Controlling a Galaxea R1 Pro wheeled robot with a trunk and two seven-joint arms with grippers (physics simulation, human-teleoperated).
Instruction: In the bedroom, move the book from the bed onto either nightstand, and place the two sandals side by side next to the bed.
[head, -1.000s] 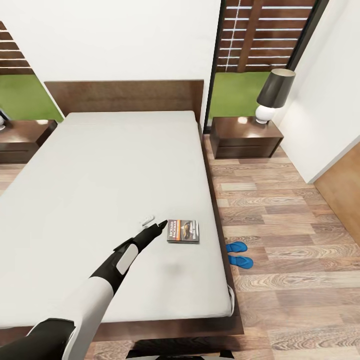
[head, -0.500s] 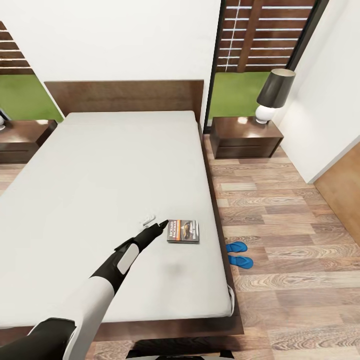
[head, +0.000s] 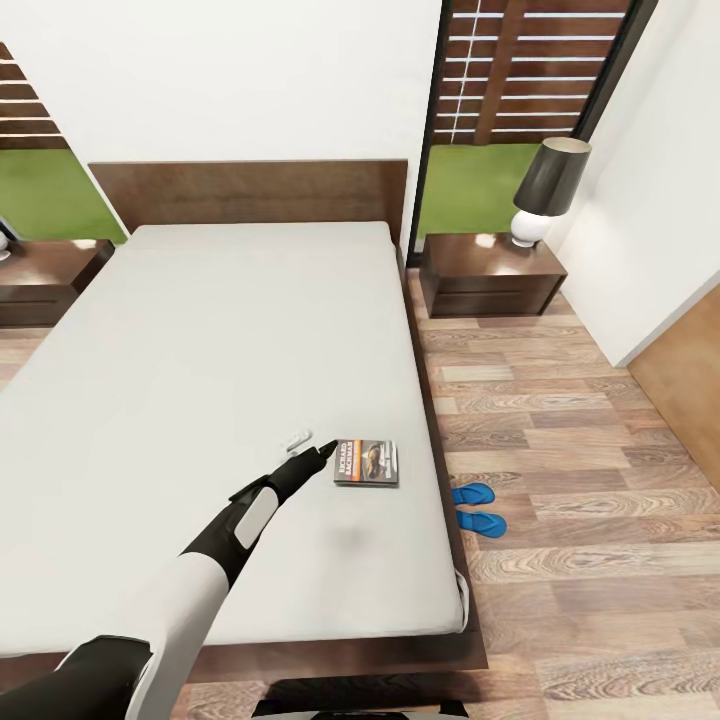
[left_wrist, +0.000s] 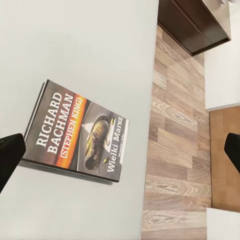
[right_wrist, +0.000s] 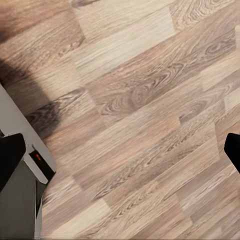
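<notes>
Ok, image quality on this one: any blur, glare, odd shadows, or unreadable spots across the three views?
Head view: evenly lit and sharp, with a faint soft shadow on the bed near the left tool; the book title is too small to read. Left wrist view: crisp, cover lettering legible, no glare. Right wrist view: sharp wood floor, with a dark shadow patch in one corner.

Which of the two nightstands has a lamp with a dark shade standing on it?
The nightstand right of the bed, by the sandals' side; the lamp stands on it.
</notes>
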